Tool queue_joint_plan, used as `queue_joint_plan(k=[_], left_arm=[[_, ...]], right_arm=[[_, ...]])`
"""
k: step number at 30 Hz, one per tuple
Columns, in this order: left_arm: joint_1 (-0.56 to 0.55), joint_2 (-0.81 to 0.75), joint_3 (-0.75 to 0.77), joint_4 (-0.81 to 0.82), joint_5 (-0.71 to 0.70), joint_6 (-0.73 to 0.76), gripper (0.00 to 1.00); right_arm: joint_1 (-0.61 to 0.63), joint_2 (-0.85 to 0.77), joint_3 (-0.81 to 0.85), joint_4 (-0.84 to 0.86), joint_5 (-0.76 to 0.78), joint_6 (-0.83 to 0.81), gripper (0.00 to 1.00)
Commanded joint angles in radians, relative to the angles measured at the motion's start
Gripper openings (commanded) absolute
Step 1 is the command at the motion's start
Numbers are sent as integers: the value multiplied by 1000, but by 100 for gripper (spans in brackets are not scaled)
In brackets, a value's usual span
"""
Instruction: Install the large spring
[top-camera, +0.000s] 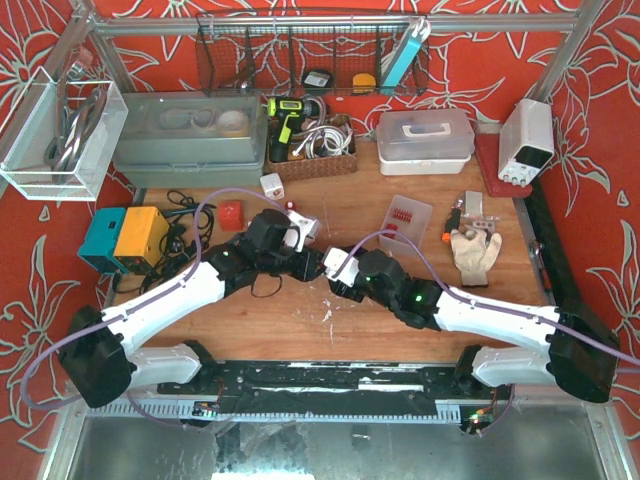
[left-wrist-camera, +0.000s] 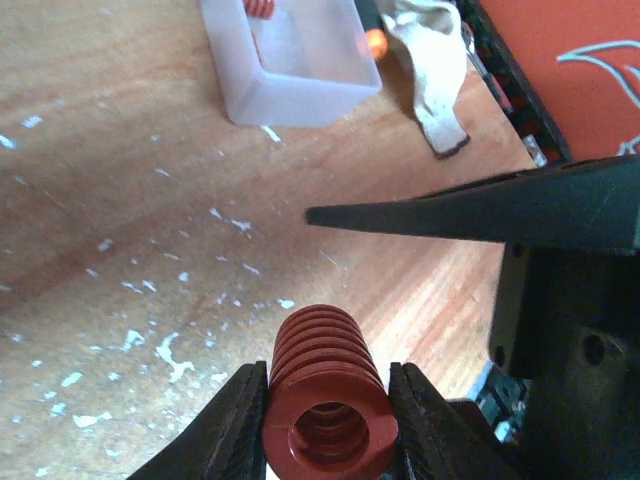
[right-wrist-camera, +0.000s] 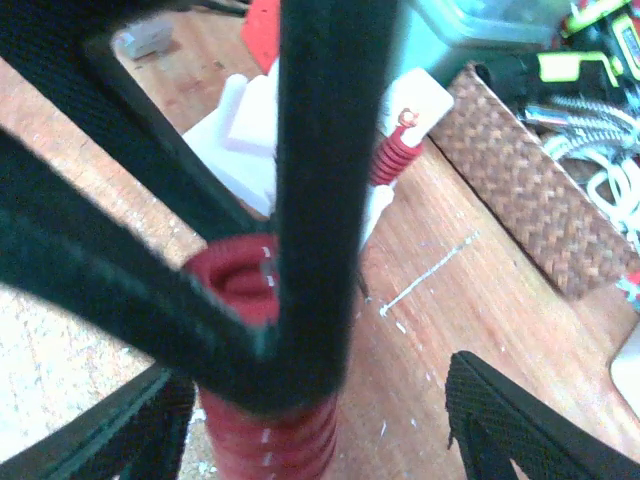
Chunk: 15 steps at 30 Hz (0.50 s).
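Left gripper (left-wrist-camera: 328, 372) is clamped on the big spring (left-wrist-camera: 322, 345) at the bottom centre of the left wrist view, pads on the sides of the coils. The spring's far end is clear of the table (left-wrist-camera: 120, 200). Right gripper (right-wrist-camera: 315, 400) is spread, one finger either side of the spring at the bottom of its own view. No contact that I can see.

Risks, my read:
- Round coils in a side pinch: a nudge could make the spring roll or pop out.
- Both grippers crowd one spot mid-frame in the top view. The left fingers cross right in front of the right camera, so the right opens half blind and may knock a left finger.
- If the left lacks a firm hold as the right lets go, the spring drops and rolls.
- The white block (right-wrist-camera: 250, 130), upper centre of the right view, looks like the seat. A small spring (right-wrist-camera: 393, 160) already sits on it, and a sloppy approach could knock it.

Around: tray (left-wrist-camera: 290, 85) and glove (left-wrist-camera: 432, 80) along the top of the left view, well apart. Basket (right-wrist-camera: 540, 190) on the right of the right view, near the block but off the path. The only real obstruction is the arms themselves.
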Motion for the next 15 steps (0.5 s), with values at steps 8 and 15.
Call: queue_joint_plan(k=[8, 15], left_arm=[[168, -30, 117, -132, -168, 69, 0], [272, 53, 222, -232, -298, 124, 0]], right_arm=[[-4, -151, -4, -18, 235, 245, 99], [-22, -171, -34, -31, 405, 414, 99]])
